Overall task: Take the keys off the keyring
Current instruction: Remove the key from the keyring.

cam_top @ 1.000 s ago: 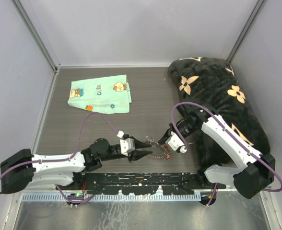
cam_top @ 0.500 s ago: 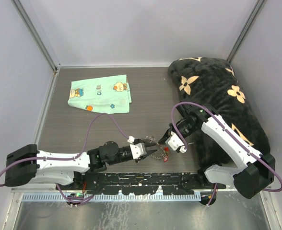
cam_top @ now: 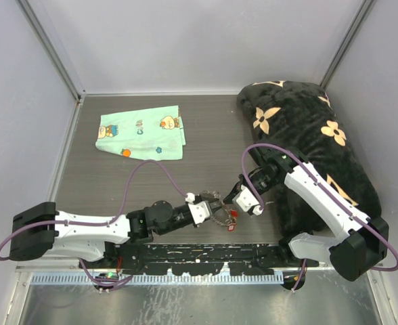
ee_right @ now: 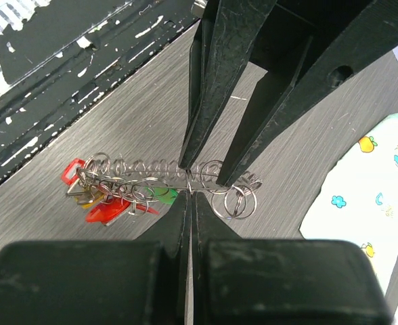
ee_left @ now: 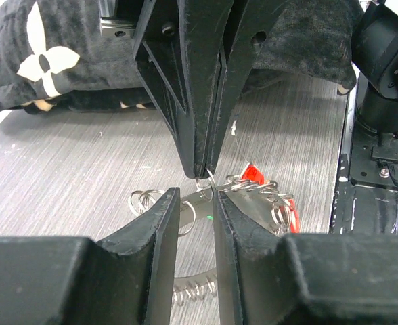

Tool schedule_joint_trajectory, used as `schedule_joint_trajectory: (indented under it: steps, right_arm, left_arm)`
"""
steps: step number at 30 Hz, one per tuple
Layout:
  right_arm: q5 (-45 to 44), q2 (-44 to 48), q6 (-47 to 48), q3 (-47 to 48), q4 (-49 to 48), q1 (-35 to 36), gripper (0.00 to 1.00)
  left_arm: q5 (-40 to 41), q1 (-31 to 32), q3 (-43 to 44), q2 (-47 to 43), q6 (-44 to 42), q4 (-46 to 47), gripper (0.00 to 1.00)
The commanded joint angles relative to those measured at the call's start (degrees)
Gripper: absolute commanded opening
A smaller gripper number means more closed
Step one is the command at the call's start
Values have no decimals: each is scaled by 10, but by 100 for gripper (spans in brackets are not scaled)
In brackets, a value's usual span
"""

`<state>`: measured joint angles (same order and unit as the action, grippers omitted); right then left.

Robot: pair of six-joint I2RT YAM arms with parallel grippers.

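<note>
The keyring (cam_top: 220,218) is held up above the table near the front edge, a thin wire loop fringed with small silver rings (ee_right: 138,166). The keys hang bunched at one end, with red (ee_right: 107,211) and green (ee_right: 162,195) heads showing. My right gripper (ee_right: 191,193) is shut, and a small ring on the loop's wire is pinched at its tips. My left gripper (ee_left: 195,196) faces it from the left. Its jaws stand a narrow gap apart, one on each side of the pinched spot, with the wire (ee_left: 253,184) running across the gap. In the top view the two grippers (cam_top: 214,203) (cam_top: 227,201) meet tip to tip.
A mint-green cartoon-print cloth (cam_top: 141,135) lies at the back left. A black blanket with tan flowers (cam_top: 307,128) fills the right side behind my right arm. The black base rail (cam_top: 199,254) runs along the front edge, close to the keyring.
My left arm has slid right until its fingers straddle the keyring, and its jaws have narrowed a little. My right gripper has kept its pinch in place.
</note>
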<state>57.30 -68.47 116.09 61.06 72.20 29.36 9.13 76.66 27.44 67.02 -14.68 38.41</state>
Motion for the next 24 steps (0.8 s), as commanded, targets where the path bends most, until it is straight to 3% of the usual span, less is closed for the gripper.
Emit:
schedule_joint_trajectory:
  steps: [1,6,24]
  right_arm:
    - [39,20,-5,4,-9,3,1]
    - [38,23,-8,3,-10,3,1]
    - [32,28,5,1,0,10,1]
  left_arm:
    - [12,3,33,8,-7,20,27]
    - [14,2,32,7,-7,20,27]
    - [53,2,44,-4,7,-26,8]
